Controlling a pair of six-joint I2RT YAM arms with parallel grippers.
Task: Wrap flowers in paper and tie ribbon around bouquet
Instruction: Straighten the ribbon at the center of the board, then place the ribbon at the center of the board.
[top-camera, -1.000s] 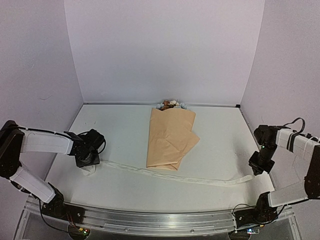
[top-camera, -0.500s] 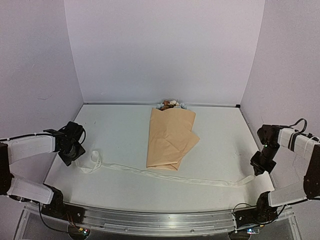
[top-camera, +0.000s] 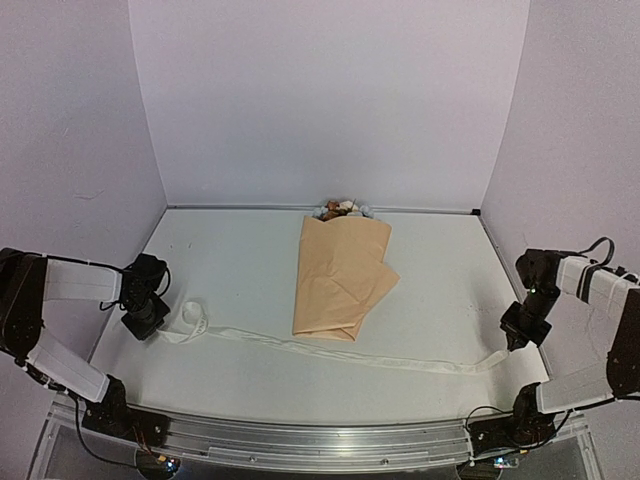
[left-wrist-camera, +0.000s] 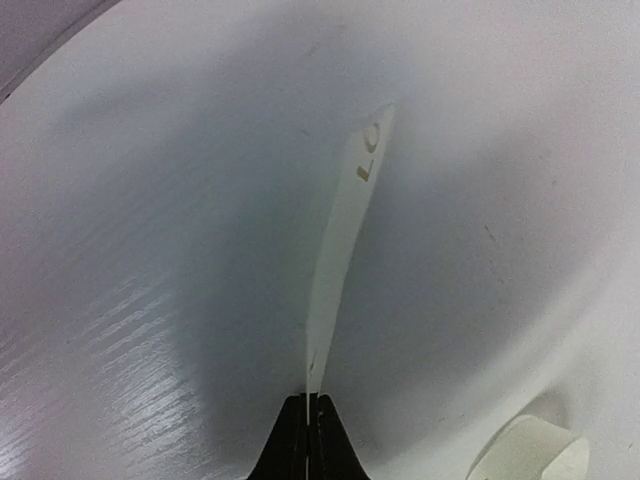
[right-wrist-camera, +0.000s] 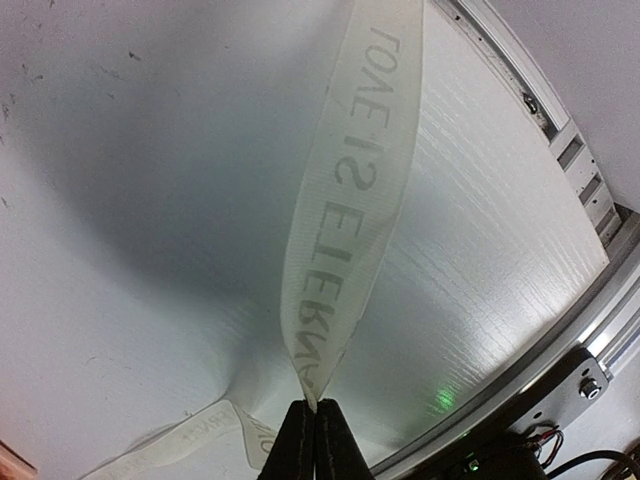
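The bouquet lies mid-table as a folded peach-tan paper (top-camera: 340, 280) with the flowers (top-camera: 342, 209) peeking out at its far end. The cream ribbon (top-camera: 350, 352) runs across the table in front of it, not around it. My left gripper (top-camera: 148, 320) is shut on the ribbon's left end, seen edge-on between the shut fingertips (left-wrist-camera: 310, 400) as a thin lettered strip (left-wrist-camera: 345, 230). My right gripper (top-camera: 514, 338) is shut on the right end; the lettered ribbon (right-wrist-camera: 355, 200) rises straight out of its closed tips (right-wrist-camera: 315, 408).
A curled loop of ribbon (top-camera: 192, 315) sits just right of the left gripper, also visible as a ribbon loop (left-wrist-camera: 530, 452). The table's metal front rail (right-wrist-camera: 590, 330) is close beside the right gripper. Side walls stand near both arms.
The left gripper drew away to the left with the ribbon's left end held, then came down a little, leaving a small loop. The right gripper barely moved.
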